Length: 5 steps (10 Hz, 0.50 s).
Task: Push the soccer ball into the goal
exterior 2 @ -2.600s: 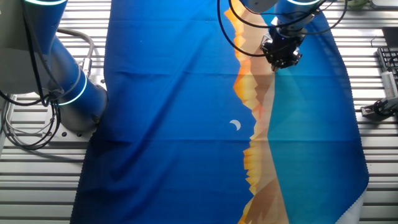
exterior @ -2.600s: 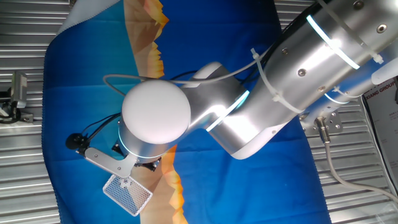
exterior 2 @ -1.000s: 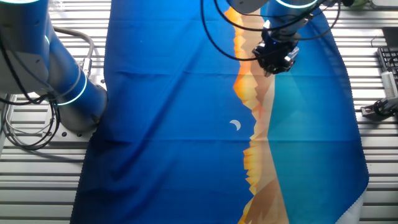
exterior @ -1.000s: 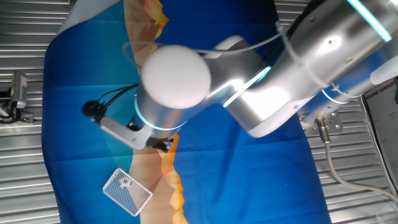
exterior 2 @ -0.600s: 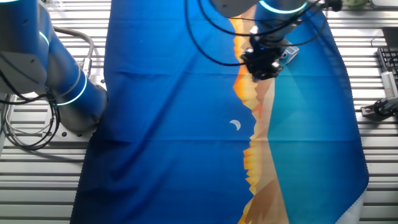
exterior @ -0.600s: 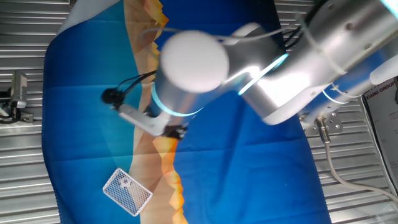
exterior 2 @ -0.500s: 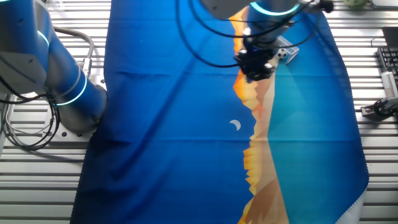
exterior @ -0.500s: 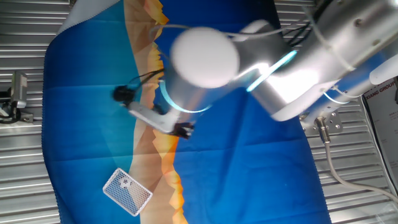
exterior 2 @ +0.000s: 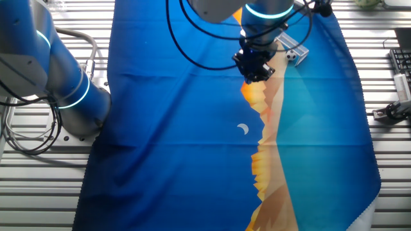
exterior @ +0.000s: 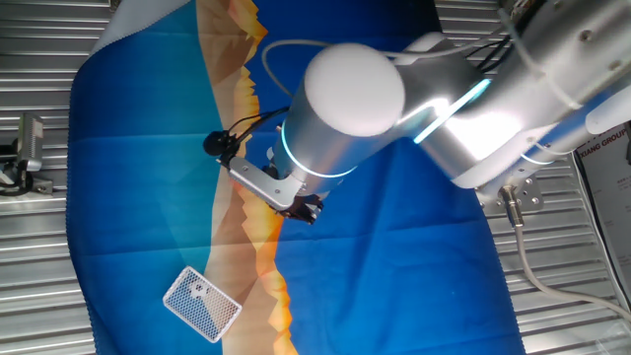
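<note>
We've got the small white-framed mesh goal (exterior: 201, 304) lying near the lower left of the blue-and-orange printed cloth (exterior: 128, 187), silver robot arm (exterior: 414, 108) overhead to its right.

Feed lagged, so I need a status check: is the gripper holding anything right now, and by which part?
Nothing seems held: the gripper is apart from the soccer ball beside the goal.

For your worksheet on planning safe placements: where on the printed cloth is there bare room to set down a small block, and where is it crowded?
Free: the dark blue stretch of the cloth between the robot's base and the orange mountain print, and the teal stretch below the gripper. Crowded: the corner where the goal stands with the ball at its mouth, the gripper close beside them.
</note>
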Tool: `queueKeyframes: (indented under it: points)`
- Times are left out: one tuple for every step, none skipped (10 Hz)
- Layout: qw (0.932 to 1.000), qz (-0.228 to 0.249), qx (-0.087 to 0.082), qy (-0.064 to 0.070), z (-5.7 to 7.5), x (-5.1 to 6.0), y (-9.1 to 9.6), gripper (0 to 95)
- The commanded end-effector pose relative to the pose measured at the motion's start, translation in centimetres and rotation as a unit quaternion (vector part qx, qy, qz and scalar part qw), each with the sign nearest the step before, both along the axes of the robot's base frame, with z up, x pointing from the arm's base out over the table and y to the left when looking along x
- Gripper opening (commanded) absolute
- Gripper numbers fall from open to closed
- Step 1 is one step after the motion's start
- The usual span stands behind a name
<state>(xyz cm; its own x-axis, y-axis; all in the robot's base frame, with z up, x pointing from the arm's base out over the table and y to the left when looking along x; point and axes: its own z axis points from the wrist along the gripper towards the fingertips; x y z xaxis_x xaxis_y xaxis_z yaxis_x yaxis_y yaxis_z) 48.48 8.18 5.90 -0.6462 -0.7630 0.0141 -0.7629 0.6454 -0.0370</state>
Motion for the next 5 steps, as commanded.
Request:
queueKeyframes:
  points:
    - [1.0000,0.004,0.007,-0.001,-0.08,0.01,0.08,0.0]
    - [0.9999,0.006,0.013,-0.003,-0.04,0.01,0.12,0.0]
    - [0.9998,0.001,0.019,-0.005,-0.05,0.02,0.14,0.0]
    - [0.9997,0.004,0.021,-0.007,-0.04,0.02,0.14,0.0]
    - [0.9998,0.008,0.019,-0.007,-0.01,-0.02,0.12,0.0]
